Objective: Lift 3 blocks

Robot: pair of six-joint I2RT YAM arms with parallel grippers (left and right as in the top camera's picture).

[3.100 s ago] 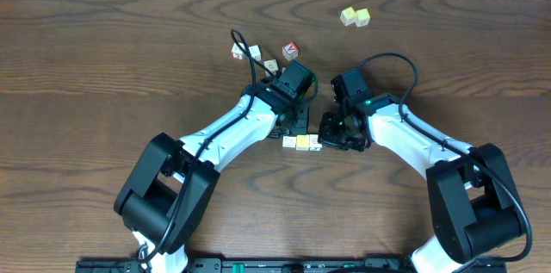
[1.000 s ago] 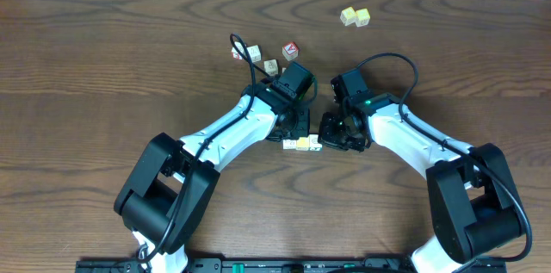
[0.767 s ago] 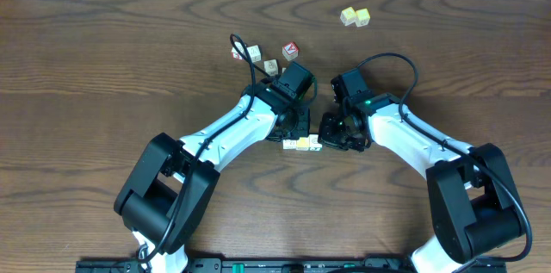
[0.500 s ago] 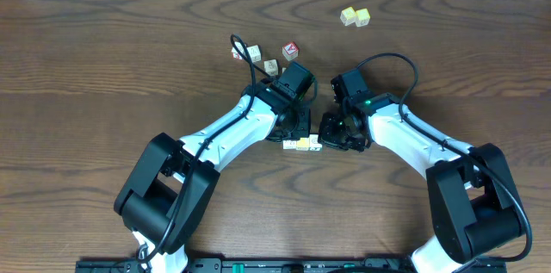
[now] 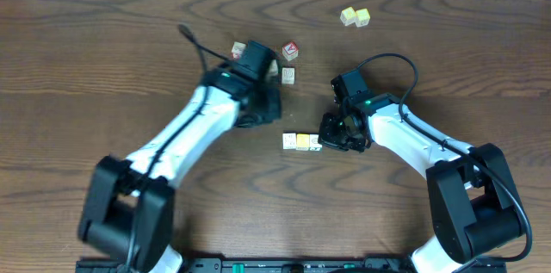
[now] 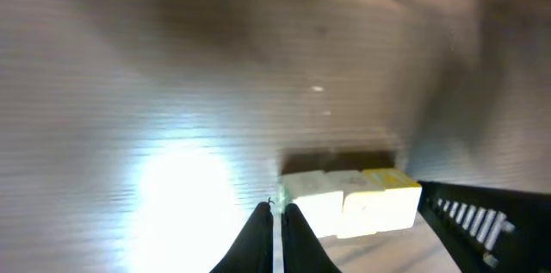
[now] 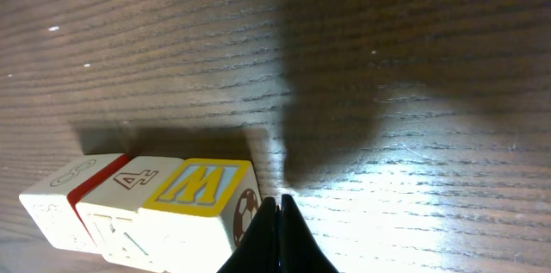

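While the row of three blocks (image 5: pixel 301 141) lies flat on the wooden table (image 5: pixel 103 49), only one end looks braced.
Overhead: the right gripper (image 5: pixel 327 138), pinched shut, butts the row's right end, probably for a squeeze-lift. Left wrist, blurred: the left gripper (image 6: pixel 275 221), likewise closed, has lifted away from the other end. Right wrist: a yellow W block (image 7: pixel 200 185), a 4 block (image 7: pixel 129 189), a red-edged cream block (image 7: pixel 65 189).

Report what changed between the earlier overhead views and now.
The left gripper, fingers shut and empty, swung away from the row of three blocks, toward the far side of the table and the robot's left. The row lies where it was, with the right gripper shut at its end as before. The two yellow cubes stayed put.
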